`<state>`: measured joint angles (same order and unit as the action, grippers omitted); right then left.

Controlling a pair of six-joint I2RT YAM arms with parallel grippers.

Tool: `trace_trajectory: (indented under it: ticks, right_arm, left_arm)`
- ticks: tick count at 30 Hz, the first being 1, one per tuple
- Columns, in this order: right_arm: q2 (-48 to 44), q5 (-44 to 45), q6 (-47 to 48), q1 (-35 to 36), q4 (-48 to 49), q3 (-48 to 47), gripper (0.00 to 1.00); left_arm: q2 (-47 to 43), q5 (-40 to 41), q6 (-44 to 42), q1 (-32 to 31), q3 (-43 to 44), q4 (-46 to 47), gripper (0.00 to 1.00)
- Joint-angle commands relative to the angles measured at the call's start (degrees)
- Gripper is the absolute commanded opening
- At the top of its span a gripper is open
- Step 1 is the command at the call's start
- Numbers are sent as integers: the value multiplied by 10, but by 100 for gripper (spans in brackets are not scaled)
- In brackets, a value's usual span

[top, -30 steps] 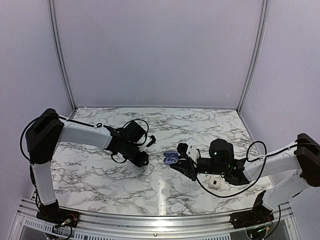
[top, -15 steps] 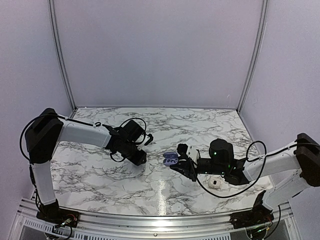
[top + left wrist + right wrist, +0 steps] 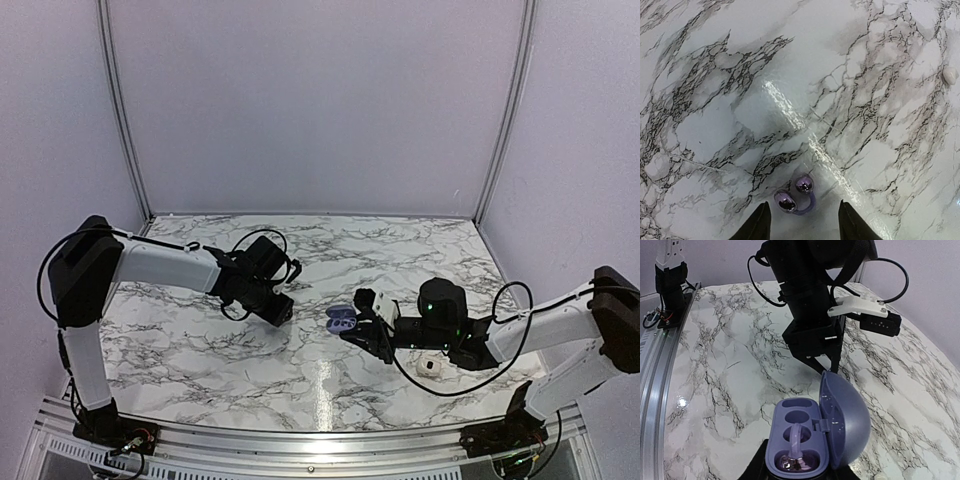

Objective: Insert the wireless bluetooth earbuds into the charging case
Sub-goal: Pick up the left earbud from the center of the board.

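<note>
While right gripper (image 3: 799, 471) clamps open charging case (image 3: 805, 437), left gripper (image 3: 803, 205) stands parted, earbud (image 3: 787, 201) loose between fingertips.

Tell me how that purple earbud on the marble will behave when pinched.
The earbud looks glossy and rounded, so it may slip from a pinch. Its two bulbs joined by a thin loop probably stop it rolling far. It looks tiny, likely light, easily nudged.
</note>
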<state>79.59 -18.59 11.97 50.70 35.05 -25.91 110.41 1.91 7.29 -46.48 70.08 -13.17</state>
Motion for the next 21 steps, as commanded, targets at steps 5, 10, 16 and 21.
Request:
trace_trajectory:
  ticks: [5, 10, 16, 21]
  right_arm:
    - [3, -5, -9, -5, 2, -5, 0]
    - [2, -5, -10, -6, 2, -4, 0]
    - [1, -5, -10, -6, 0, -5, 0]
    - [0, -5, -10, -6, 0, -5, 0]
  left_arm:
    - [-17, 34, 49, 3, -23, 23, 48]
    - [-9, 27, 57, 7, -24, 30, 41]
    - [3, 4, 66, 17, -27, 52, 33]
    - [12, 1, 71, 20, -27, 58, 31]
